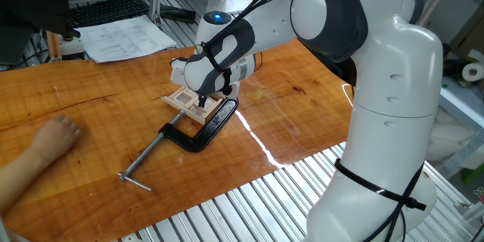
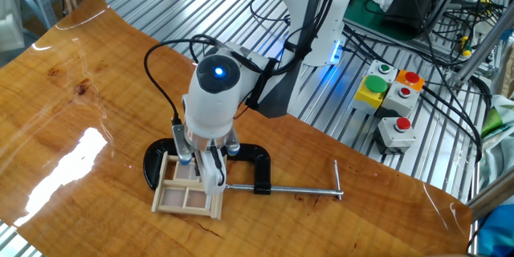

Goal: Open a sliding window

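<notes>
The sliding window (image 2: 186,196) is a small light-wood frame with panes, lying flat on the wooden table and held by a black C-clamp (image 2: 245,158) with a long steel screw (image 2: 297,190). My gripper (image 2: 199,165) points straight down onto the window's upper half. Its fingers are shut. Both fingers rest together at the window's upper part. In the one fixed view the window (image 1: 182,99) lies under the gripper (image 1: 203,100), whose fingertips are partly hidden by the wrist, and the clamp (image 1: 201,131) lies just in front.
A person's hand (image 1: 53,133) rests on the table at the left. Papers (image 1: 125,38) and a keyboard (image 1: 106,9) lie at the back. A box of coloured buttons (image 2: 391,96) and cables sit beyond the table edge. The arm's body (image 1: 378,121) stands at the right.
</notes>
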Controlling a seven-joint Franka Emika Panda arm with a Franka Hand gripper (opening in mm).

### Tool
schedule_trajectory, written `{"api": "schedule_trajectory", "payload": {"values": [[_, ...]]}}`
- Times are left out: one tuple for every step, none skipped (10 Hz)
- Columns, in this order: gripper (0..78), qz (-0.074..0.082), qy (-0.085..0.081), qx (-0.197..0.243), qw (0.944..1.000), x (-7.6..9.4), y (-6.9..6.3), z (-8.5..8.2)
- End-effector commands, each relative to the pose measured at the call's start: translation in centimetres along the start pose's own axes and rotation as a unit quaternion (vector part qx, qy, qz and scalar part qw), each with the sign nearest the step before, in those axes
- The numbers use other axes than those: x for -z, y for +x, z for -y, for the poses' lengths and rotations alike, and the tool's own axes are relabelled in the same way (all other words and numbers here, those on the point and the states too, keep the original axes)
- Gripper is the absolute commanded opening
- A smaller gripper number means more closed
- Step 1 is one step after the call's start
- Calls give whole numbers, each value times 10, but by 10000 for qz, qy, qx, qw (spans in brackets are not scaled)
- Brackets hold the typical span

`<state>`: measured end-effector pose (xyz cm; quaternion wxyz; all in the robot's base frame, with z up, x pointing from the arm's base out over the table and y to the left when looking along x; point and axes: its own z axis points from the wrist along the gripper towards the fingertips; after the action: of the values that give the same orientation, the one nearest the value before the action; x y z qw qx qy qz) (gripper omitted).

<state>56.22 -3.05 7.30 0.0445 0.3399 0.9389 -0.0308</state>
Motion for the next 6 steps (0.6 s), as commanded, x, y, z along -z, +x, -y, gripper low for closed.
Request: {"api": "schedule_trajectory", "payload": {"values": [[0,84,53,20,9999,1,-5,-2],[0,90,52,32,9999,0,-7,-1],[0,90,52,32,9999,0,-7,-1],[0,98,36,53,9999,-2,-9,-1],[0,101,34,56,9999,-2,-9,-1],[0,111,26,82,9999,-4,-11,0]]}}
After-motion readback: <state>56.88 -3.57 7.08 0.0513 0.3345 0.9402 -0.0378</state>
